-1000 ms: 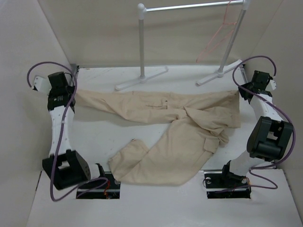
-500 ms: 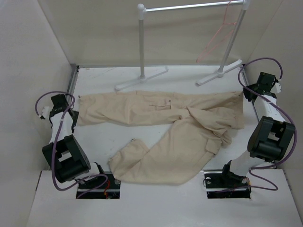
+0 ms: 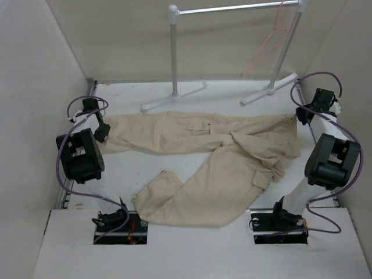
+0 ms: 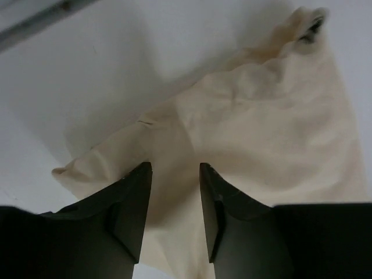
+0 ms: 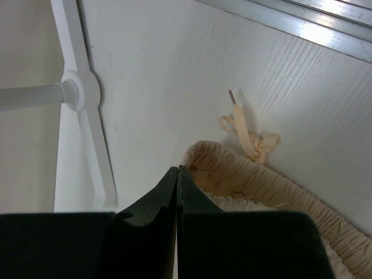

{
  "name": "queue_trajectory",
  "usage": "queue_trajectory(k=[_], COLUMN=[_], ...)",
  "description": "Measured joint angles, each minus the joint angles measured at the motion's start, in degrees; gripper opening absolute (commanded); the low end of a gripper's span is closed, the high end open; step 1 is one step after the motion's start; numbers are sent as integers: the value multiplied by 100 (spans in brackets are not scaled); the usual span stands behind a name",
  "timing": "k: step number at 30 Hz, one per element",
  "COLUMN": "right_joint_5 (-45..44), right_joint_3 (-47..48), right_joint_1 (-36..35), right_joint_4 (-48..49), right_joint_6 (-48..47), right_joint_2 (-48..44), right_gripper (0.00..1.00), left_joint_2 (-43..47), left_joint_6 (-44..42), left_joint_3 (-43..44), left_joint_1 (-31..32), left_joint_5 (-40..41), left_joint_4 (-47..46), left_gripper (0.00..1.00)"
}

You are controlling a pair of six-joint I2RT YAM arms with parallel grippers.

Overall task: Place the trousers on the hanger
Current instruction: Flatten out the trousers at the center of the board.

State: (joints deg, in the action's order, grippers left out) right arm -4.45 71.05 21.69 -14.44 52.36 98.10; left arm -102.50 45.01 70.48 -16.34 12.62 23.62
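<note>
Centrally, the trousers (image 3: 221,151) are seen spread flat on the white table (image 3: 145,174). One leg is stretched out straight from the waist and the other is bent away toward the arm bases. A pocket flap is visible on the straight leg.

The left gripper (image 3: 103,132) is positioned at the cuff end of the straight trouser leg. In the left wrist view its dark fingers (image 4: 133,209) are held a narrow gap apart. The left gripper (image 4: 174,168) is hung over the beige cloth, which is seen through that gap. Whether the tips are touching the cloth cannot be told.

The right gripper (image 3: 302,116) is positioned at the waist end of the trousers. In the right wrist view its fingers (image 5: 157,203) are pressed flush together, with no gap left. The tip of the right gripper (image 5: 177,170) is placed right at the edge of the gathered waistband (image 5: 256,177). Whether any cloth is pinched cannot be told. The knotted drawstring (image 5: 247,133) is laid on the table just beyond the waistband.

The hanger (image 3: 258,53), thin and pink-orange, is hung from the white rail stand (image 3: 173,52) behind the trousers. It is on the waist side, well apart from the cloth.
</note>
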Motion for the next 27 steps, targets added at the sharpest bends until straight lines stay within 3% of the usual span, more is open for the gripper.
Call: queue_trajectory(k=[2, 5, 8, 11, 12, 16, 20, 22, 25, 27], right_joint_5=[2, 15, 74, 133, 136, 96, 4, -118, -310, -382], right_joint_3=[46, 173, 584, 975, 1056, 1215, 1069, 734, 149, -181], right_joint_1=[0, 2, 7, 7, 7, 7, -96, -299, -890, -1364], right_joint_4=[0, -4, -2, -4, -7, -2, -31, -44, -44, 4], right_joint_6=[-13, -31, -63, -98, -107, -122, -181, -223, -326, -343], right_joint_2=[122, 251, 522, 754, 793, 802, 544, 114, -793, -1384], right_gripper=[6, 6, 6, 10, 14, 57, 70, 64, 24, 12], left_joint_2=[-398, -573, -918, -1438, -1591, -1646, -592, 341, 1829, 2664], left_joint_6=[-35, -61, -61, -70, -72, -103, -140, -223, -356, -409], left_joint_3=[-2, 225, 905, 1952, 2291, 2778, 1526, 509, -741, -1300], left_joint_1=[31, 57, 46, 50, 61, 212, 553, 844, 1585, 2352], left_joint_5=[-42, -17, 31, 42, 17, -122, -170, -144, -92, -28], left_joint_4=[15, -17, -17, -31, -55, -157, -271, -223, 61, 345], left_gripper=[11, 6, 6, 14, 21, 52, 48, 45, 42, 43])
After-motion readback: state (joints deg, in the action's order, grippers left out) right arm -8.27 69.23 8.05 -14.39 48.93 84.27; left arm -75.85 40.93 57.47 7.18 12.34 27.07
